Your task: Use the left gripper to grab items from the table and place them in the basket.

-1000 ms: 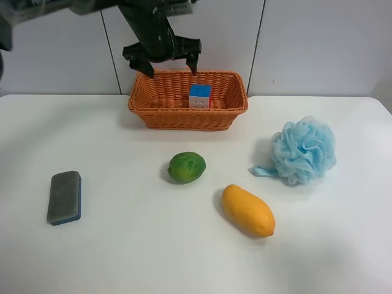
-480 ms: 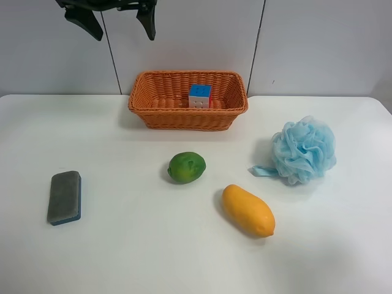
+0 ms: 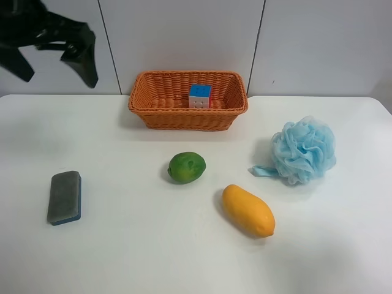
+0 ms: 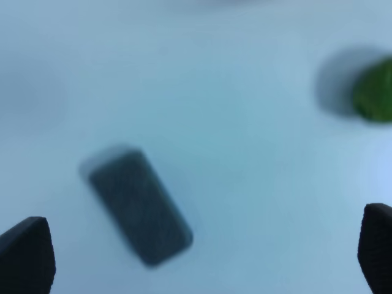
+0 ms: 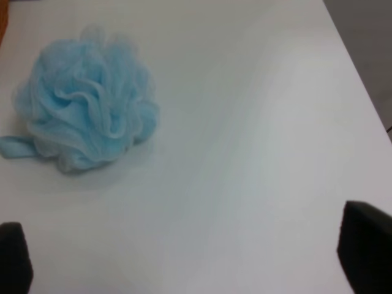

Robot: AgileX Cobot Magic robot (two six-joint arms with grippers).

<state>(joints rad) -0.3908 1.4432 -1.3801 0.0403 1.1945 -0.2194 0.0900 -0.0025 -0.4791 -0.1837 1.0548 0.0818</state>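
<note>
The orange-brown wicker basket (image 3: 228, 115) stands at the back of the table with the blue, white and red puzzle cube (image 3: 199, 95) inside it. My left gripper (image 3: 52, 64) hangs open and empty high at the exterior high view's upper left, well above the grey-and-blue sponge block (image 3: 64, 196). The left wrist view shows its open gripper (image 4: 202, 248) over the blurred sponge (image 4: 139, 212), with the green fruit (image 4: 375, 90) at one edge. The green fruit (image 3: 186, 166), orange mango (image 3: 247, 210) and light-blue pouf (image 3: 303, 149) lie on the table. My right gripper (image 5: 190, 257) is open near the pouf (image 5: 86, 128).
The white table (image 3: 141, 251) ends at a grey panelled wall (image 3: 318, 43) behind the basket. In the right wrist view the table's edge (image 5: 361, 92) cuts across the upper right corner, well away from the pouf.
My left gripper has moved from above the basket up and away to the exterior high view's left, now over the sponge side. The cube stays in the basket. The other items have not moved.
</note>
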